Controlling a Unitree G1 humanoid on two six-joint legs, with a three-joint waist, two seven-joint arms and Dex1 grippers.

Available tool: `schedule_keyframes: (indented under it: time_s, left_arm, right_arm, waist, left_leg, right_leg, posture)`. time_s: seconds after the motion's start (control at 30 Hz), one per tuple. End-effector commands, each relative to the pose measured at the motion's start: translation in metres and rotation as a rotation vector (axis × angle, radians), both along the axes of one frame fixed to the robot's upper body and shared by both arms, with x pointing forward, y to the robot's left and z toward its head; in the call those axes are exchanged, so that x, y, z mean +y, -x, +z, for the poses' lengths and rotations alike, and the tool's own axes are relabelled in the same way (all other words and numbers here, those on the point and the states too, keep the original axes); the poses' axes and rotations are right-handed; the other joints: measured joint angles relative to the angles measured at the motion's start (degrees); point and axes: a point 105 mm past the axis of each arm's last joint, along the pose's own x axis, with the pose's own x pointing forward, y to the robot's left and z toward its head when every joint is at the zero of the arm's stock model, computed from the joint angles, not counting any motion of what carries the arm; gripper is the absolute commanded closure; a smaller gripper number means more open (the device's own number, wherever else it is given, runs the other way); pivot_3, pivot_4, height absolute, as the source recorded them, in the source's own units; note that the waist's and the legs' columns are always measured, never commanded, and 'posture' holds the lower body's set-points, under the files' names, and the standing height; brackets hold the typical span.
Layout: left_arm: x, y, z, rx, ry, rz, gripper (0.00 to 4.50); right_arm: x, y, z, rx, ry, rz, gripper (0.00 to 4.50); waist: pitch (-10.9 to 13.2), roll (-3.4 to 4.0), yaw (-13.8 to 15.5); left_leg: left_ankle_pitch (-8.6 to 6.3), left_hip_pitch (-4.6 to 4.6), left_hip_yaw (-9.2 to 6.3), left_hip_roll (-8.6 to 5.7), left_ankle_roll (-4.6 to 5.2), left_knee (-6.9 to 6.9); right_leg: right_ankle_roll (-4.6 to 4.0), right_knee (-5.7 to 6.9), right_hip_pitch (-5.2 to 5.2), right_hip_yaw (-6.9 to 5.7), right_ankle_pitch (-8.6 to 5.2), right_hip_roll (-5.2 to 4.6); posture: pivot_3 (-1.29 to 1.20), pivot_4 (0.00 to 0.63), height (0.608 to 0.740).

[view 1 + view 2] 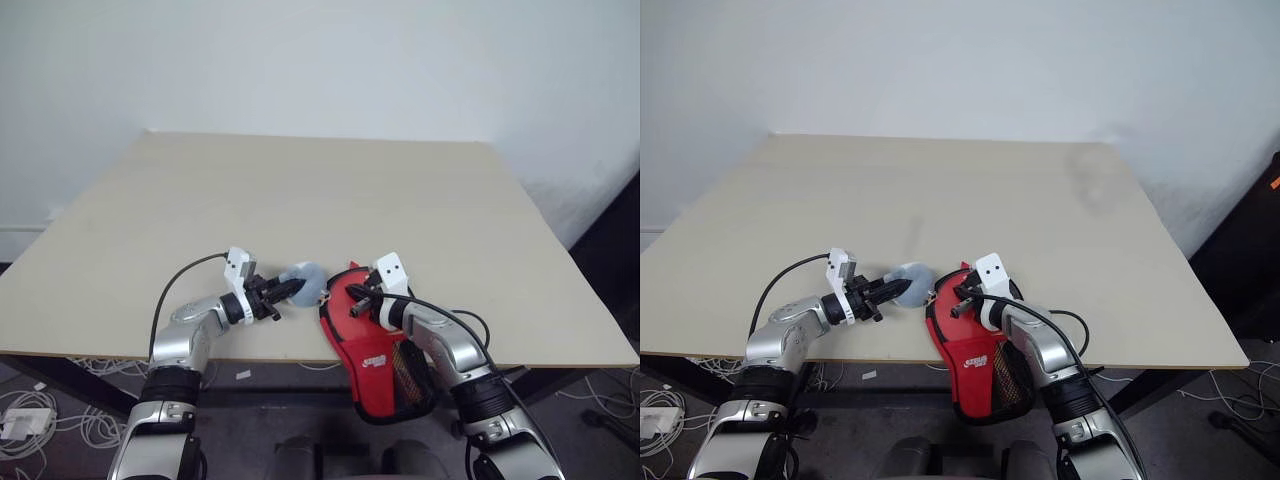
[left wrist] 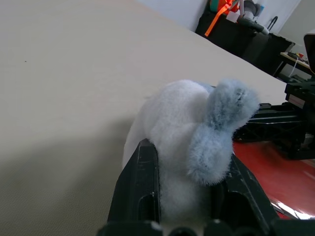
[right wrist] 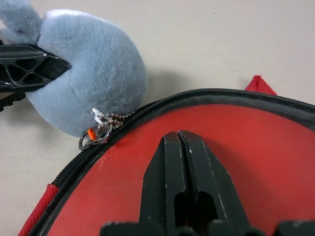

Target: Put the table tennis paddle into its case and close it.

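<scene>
The case (image 1: 375, 365) lies red side up at the table's front edge, its narrow end hanging over the edge. A fluffy pale blue-grey plush charm (image 1: 305, 278) hangs from the case's zip pull by a small key ring (image 3: 96, 135). My left gripper (image 1: 285, 290) is closing on this plush charm (image 2: 182, 142), one finger on each side of it. My right gripper (image 3: 179, 135) is shut, its fingertips resting on the red face of the case (image 3: 256, 142) just beside the black zip edge. The table tennis paddle is hidden.
The light wooden table (image 1: 300, 190) stretches away behind the case up to a white wall. Loose cables (image 1: 60, 420) lie on the floor below the table's front edge.
</scene>
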Motion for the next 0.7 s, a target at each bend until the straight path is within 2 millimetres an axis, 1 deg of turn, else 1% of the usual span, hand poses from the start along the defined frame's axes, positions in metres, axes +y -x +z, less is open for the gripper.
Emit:
schedule_keyframes:
  time_s: [0.03, 0.07, 0.17, 0.23, 0.27, 0.4, 0.5, 0.7]
  left_arm:
    - [-0.005, -0.004, 0.013, -0.030, -0.009, -0.030, 3.45]
    - [-0.004, -0.005, 0.014, -0.031, -0.009, -0.029, 3.45]
    - [-0.002, -0.008, 0.015, -0.019, -0.007, -0.033, 3.89]
    - [-0.003, -0.006, 0.014, -0.010, -0.011, -0.046, 4.35]
    - [-0.003, -0.006, 0.014, -0.015, -0.023, -0.046, 4.50]
    - [0.001, -0.012, 0.019, -0.044, -0.068, -0.031, 4.50]
    - [0.007, -0.021, 0.028, -0.082, -0.103, -0.016, 4.50]
    - [0.011, -0.031, 0.042, -0.140, -0.155, -0.037, 4.50]
  right_arm:
    - [-0.001, 0.003, -0.003, 0.015, 0.005, -0.003, 4.50]
    - [-0.001, 0.003, -0.003, 0.016, 0.005, -0.003, 4.50]
    - [0.000, 0.002, -0.003, 0.023, -0.004, -0.003, 4.50]
    - [0.000, 0.002, -0.003, 0.024, -0.006, -0.004, 4.50]
    - [0.000, 0.002, -0.003, 0.024, -0.006, -0.003, 4.50]
    - [0.001, 0.002, -0.003, 0.027, -0.006, -0.002, 4.50]
    - [0.002, 0.003, -0.004, 0.030, -0.007, 0.001, 4.50]
    - [0.004, 0.005, -0.005, 0.039, -0.007, 0.006, 4.50]
  waist:
    - [0.0, 0.00, 0.0]
    - [0.0, 0.00, 0.0]
    - [0.0, 0.00, 0.0]
    - [0.0, 0.00, -0.1]
    - [0.0, 0.00, -0.1]
    - [0.0, 0.00, -0.1]
    - [0.0, 0.00, -0.1]
    - [0.0, 0.00, -0.4]
  left_leg:
    - [0.00, 0.00, 0.00, 0.00, 0.00, 0.00]
    - [0.00, 0.00, 0.00, 0.00, 0.00, 0.00]
    - [0.00, 0.00, 0.00, 0.00, 0.00, 0.00]
    - [0.00, 0.00, 0.00, 0.00, 0.00, 0.00]
    - [0.00, 0.00, 0.00, 0.00, 0.00, 0.00]
    - [0.00, 0.00, 0.00, 0.00, 0.00, 0.00]
    - [0.00, 0.00, 0.00, 0.00, 0.00, 0.00]
    - [0.00, -0.01, -0.01, 0.00, 0.00, 0.00]
  right_leg:
    - [0.00, 0.00, 0.00, 0.00, 0.00, 0.00]
    - [0.00, 0.00, 0.00, 0.00, 0.00, 0.00]
    - [0.00, 0.00, 0.00, 0.00, 0.00, 0.00]
    - [0.00, 0.00, 0.00, 0.00, 0.00, 0.00]
    - [0.00, 0.00, 0.00, 0.00, 0.00, 0.00]
    - [0.00, 0.00, -0.01, 0.00, 0.00, 0.00]
    - [0.00, 0.00, -0.01, 0.00, 0.00, 0.01]
    - [0.00, 0.01, -0.02, 0.00, 0.00, 0.02]
  posture:
    - [0.00, 0.000, 0.740]
    - [0.00, 0.000, 0.740]
    - [0.00, 0.000, 0.740]
    - [0.00, 0.000, 0.740]
    - [0.00, 0.000, 0.740]
    - [0.00, 0.000, 0.740]
    - [0.00, 0.000, 0.740]
    - [0.00, 0.000, 0.740]
